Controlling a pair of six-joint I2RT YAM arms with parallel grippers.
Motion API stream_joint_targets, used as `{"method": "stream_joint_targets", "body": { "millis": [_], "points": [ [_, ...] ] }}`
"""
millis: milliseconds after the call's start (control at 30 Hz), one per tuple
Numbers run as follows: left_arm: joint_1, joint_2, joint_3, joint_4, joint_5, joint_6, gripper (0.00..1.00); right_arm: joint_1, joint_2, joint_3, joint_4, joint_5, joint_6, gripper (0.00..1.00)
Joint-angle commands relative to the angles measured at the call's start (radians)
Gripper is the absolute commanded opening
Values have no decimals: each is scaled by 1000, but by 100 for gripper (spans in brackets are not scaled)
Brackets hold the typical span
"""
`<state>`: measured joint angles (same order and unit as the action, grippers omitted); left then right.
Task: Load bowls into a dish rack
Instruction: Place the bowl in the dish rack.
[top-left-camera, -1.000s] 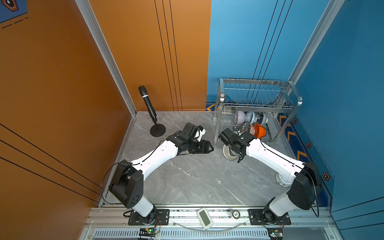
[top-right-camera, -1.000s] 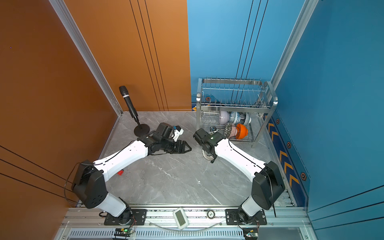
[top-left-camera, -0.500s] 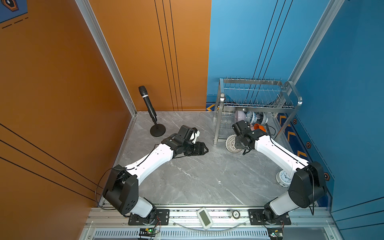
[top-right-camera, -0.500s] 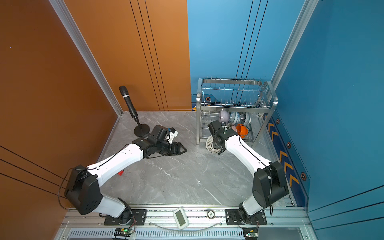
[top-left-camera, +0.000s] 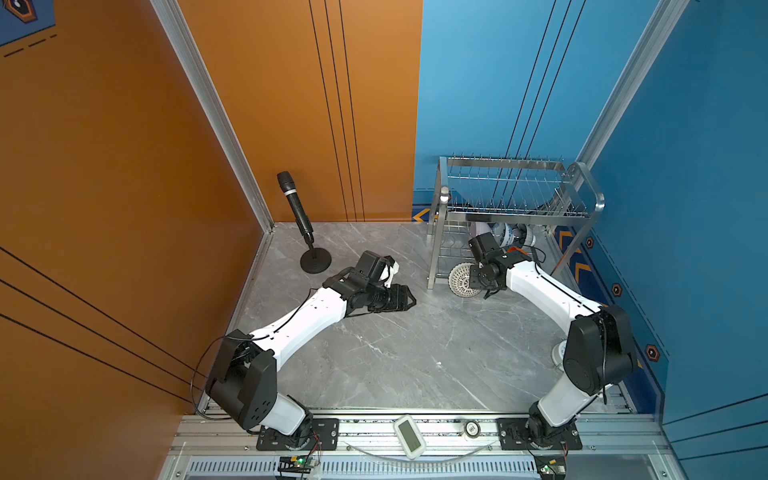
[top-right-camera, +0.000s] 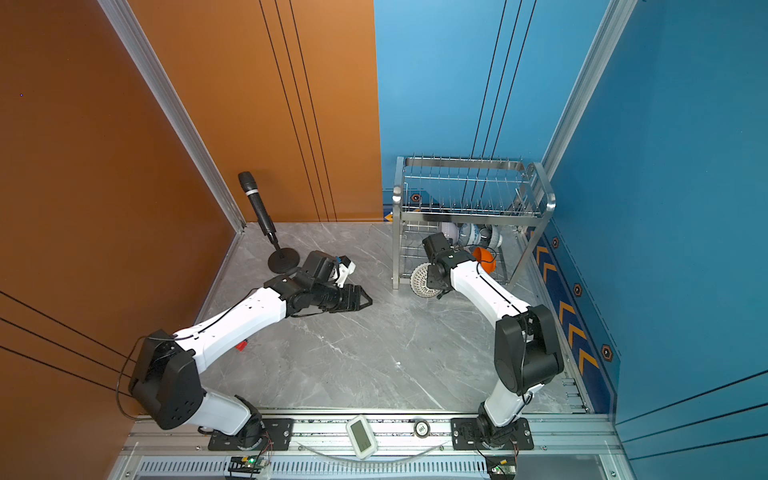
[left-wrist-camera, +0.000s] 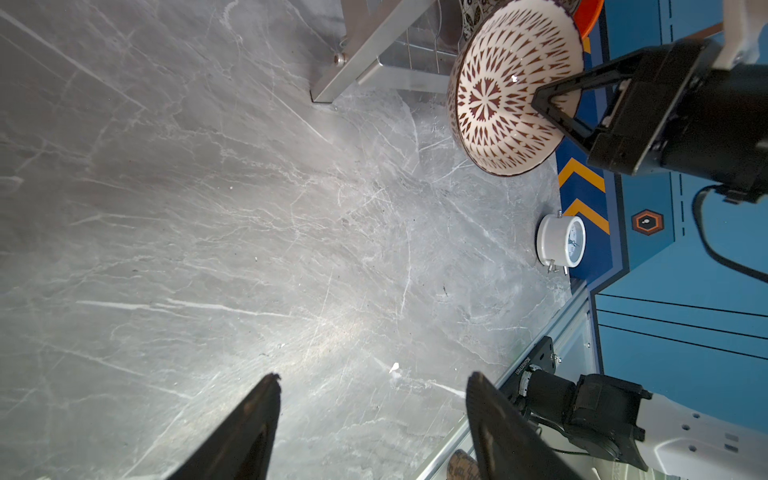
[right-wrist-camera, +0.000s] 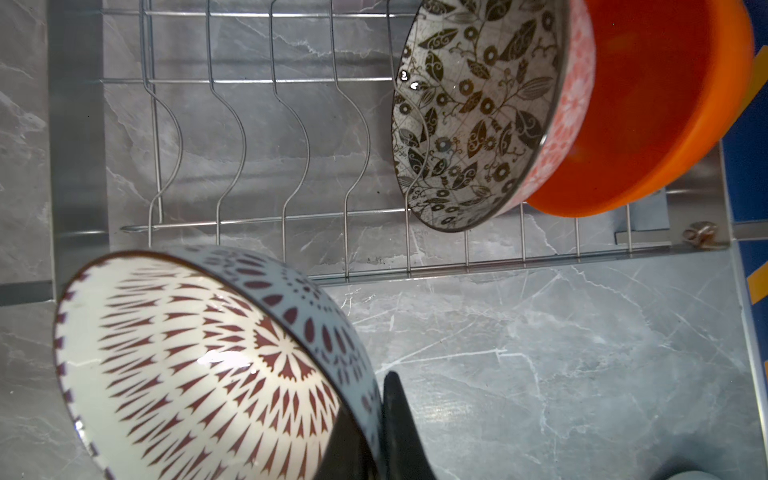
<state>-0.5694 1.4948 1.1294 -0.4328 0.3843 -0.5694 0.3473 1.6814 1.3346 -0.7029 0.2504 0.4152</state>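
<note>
My right gripper (right-wrist-camera: 374, 399) is shut on the rim of the white lattice-patterned bowl (right-wrist-camera: 199, 365), holding it on edge. In both top views this bowl (top-left-camera: 460, 279) (top-right-camera: 422, 280) hangs just outside the dish rack (top-left-camera: 515, 208) (top-right-camera: 469, 210), by its front left leg. The lower tier holds the leaf-patterned bowl (right-wrist-camera: 478, 112) and the orange bowl (right-wrist-camera: 648, 104) side by side, with bare wire slots beside them. A blue-and-white floral bowl (top-left-camera: 505, 235) and a lilac bowl (top-left-camera: 482, 227) stand further back. My left gripper (left-wrist-camera: 374, 378) is open and empty, low over the floor, left of the rack.
A black microphone on a round stand (top-left-camera: 297, 208) stands at the back left. A white alarm clock (left-wrist-camera: 561, 240) lies near the right arm's base. A white timer (top-left-camera: 409, 432) rests on the front rail. A small red piece (top-right-camera: 242, 345) lies under the left arm.
My right gripper has carried the lattice bowl back toward the rack's lower tier and turned it more on edge. The left arm has barely shifted.
</note>
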Motion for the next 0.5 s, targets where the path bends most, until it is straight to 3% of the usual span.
{"method": "stream_joint_targets", "body": {
  "millis": [0, 467],
  "points": [
    [9, -16, -6, -36, -22, -1, 72, -9, 21, 61, 54, -15, -21, 0],
    [12, -13, -7, -49, -33, -1, 72, -28, 105, 118, 62, 4, -47, 0]
  ]
}}
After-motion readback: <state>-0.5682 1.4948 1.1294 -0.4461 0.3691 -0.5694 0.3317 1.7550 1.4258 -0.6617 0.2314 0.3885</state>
